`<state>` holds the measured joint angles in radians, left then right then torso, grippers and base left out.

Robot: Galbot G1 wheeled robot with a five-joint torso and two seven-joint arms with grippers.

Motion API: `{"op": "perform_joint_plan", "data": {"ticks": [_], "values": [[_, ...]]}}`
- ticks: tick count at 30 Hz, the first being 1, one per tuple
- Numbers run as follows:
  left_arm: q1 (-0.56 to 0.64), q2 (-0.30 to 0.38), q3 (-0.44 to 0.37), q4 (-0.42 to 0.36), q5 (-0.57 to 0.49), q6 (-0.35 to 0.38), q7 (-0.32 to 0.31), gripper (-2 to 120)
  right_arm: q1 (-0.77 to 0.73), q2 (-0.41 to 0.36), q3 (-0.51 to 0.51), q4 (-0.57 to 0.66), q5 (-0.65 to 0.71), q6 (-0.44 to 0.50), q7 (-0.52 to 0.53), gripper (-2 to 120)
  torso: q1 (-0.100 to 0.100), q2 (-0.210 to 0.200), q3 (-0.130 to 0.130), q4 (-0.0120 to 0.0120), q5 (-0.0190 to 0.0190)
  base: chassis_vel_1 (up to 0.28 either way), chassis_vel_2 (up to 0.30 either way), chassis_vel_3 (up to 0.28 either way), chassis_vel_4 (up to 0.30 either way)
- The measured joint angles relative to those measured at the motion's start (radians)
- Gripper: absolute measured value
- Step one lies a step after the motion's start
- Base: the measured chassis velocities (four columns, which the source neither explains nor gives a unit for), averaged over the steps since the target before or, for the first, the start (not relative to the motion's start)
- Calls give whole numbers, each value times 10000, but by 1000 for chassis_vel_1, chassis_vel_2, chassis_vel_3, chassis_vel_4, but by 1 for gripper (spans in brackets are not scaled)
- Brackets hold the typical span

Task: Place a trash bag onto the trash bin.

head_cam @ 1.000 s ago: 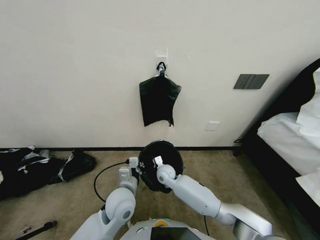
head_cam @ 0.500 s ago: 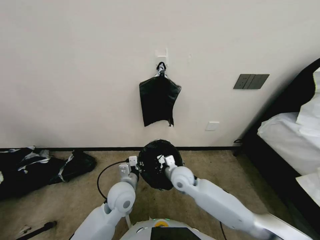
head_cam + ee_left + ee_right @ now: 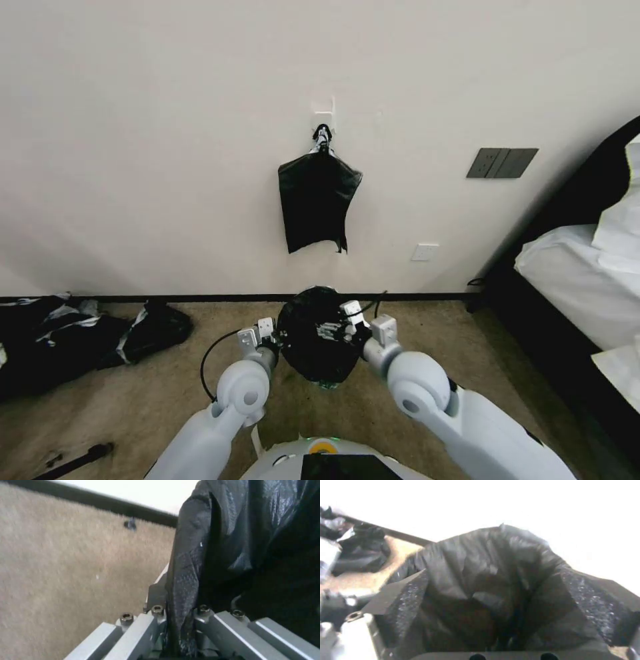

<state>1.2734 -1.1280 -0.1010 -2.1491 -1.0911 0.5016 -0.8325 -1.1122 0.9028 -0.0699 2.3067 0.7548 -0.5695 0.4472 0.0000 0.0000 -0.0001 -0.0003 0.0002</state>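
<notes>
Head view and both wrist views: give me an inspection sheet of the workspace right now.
Surface: tan carpet, bare around the bin.
Job's things: trash bag spread over the trash bin's mouth; bin's own walls hidden under the film.
Clutter: black sacks by the skirting on the left.
Hands: left hand shut on the bag's edge at the left rim; right hand at the right rim, open, pads astride the film.
Cables: black cable loops beside the left arm.
Surroundings: bundle of bags on a wall hook; bed on the right.
</notes>
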Motion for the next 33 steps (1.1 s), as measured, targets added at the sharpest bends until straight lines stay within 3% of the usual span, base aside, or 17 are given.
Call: {"op": "perform_joint_plan", "data": {"ticks": [12, 29, 31, 33], "values": [[218, -299, 50, 838, -509, -74, 358, 1, -1123, 562, 1156, 449, -372, 231, -63, 100, 0, 0, 0, 4, -3, 0, 0, 0, 0], [226, -407, 110, 1231, -393, 226, 392, 1, -1496, 671, 1379, 464, -437, 293, -73, 100, 0, 0, 0, 3, -3, 0, 0, 0, 0], [211, -409, 117, 1182, -385, 266, 392, 3, -1495, 665, 1392, 464, -432, 293, -74, 100, 0, 0, 1, 3, -3, 0, 0, 0, 0], [205, -408, 121, 1082, -307, 317, 412, 13, -1499, 657, 1434, 466, -421, 293, -73, 100, 0, 0, 1, 1, -4, 0, 0, 0, 0]]}}
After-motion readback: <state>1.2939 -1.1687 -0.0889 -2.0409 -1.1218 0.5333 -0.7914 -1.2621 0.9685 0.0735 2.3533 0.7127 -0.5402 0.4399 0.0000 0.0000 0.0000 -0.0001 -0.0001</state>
